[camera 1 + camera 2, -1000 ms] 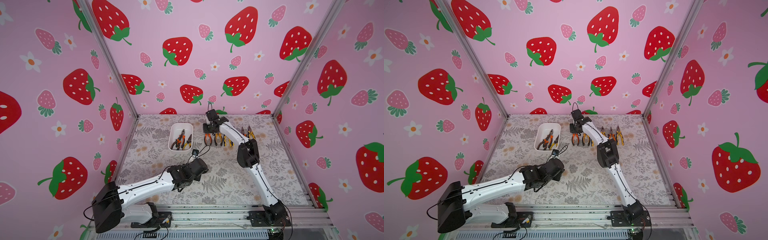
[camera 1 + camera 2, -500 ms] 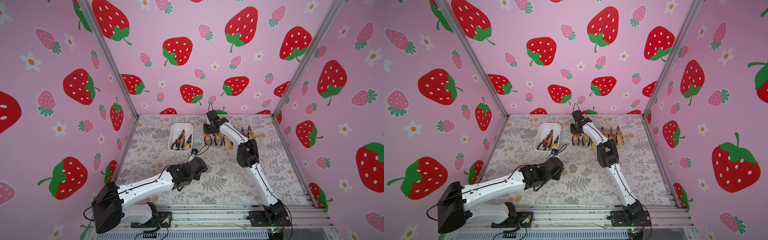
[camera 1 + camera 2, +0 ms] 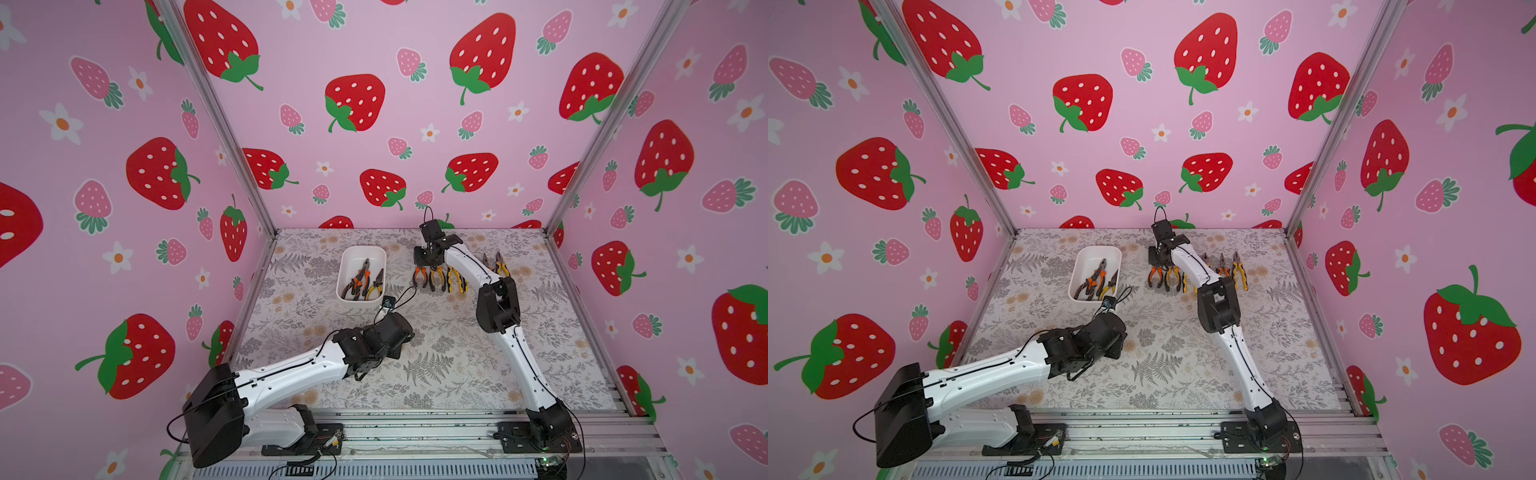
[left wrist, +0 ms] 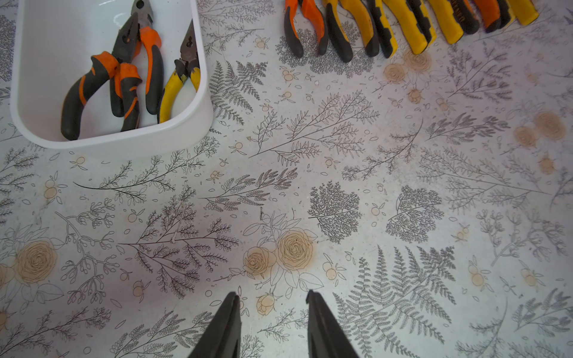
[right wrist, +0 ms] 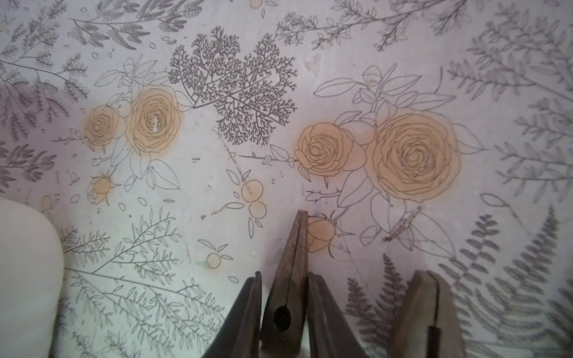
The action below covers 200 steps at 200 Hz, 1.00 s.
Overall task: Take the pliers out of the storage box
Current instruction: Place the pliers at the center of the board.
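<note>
- The right gripper: its fingers flank the steel nose of the orange-handled pliers. They stand narrowly apart, with a sliver of table showing beside one finger.
- Change: a second earlier these fingers sat closer together. In both top views the right hand has also shifted a little to the right, while the left arm nearly keeps its place.
- Meaning, as a judgement: this is a release. The pair lies on the table, so one more pair is out of the box.
- Orientation: the nose points to the table's far edge and the handles to its near edge. The long axis runs near-to-far, parallel to its neighbours.
- Placement: it forms the left end of the row of laid-out pairs near the far edge. The row sits to the right of the storage box, close to it but apart.
- The storage box, in the table's far-left part, holds the remaining pliers: two orange pairs crossing and one yellow pair along its right wall. Their noses point roughly far-ward, along the box's length.
- The left gripper: its fingers have a modest gap and hold nothing. It hovers over bare table beyond the box's near end.
</note>
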Tool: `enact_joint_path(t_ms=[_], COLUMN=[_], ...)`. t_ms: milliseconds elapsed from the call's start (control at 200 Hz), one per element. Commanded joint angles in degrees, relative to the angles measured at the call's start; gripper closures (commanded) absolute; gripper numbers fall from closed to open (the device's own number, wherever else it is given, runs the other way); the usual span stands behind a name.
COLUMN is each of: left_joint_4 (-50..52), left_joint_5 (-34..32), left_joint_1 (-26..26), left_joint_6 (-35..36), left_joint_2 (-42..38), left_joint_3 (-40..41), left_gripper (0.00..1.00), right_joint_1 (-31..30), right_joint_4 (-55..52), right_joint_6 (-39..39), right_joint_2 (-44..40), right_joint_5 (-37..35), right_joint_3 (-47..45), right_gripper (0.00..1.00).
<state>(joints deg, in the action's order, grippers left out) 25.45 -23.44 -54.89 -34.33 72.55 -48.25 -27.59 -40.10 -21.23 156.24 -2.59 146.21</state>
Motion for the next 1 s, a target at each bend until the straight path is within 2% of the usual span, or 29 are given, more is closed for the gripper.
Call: enact_joint_path(t_ms=[0,405,995], left_joint_4=[-0.6,-0.4,0.3], left_joint_5=[0.0,0.1,0.3], left_joint_1=[0.4,0.4,0.4], left_joint_6=[0.0,0.0,0.0], left_joint_2=[-0.7,-0.9,-3.3], left_joint_3=[-0.8,-0.8,-0.8], left_gripper=[0.62,0.62,0.63], right_joint_1=[0.3,0.0,-3.1], right_joint_4=[-2.4,-2.8,1.6], right_joint_6=[0.1,-1.1,-7.2], right_joint_2=[2.1,1.6,-6.2], right_joint_5=[0.3,2.0,0.6], right_joint_3=[1.4,0.2,-14.2], right_gripper=[0.71,0.73,0.77])
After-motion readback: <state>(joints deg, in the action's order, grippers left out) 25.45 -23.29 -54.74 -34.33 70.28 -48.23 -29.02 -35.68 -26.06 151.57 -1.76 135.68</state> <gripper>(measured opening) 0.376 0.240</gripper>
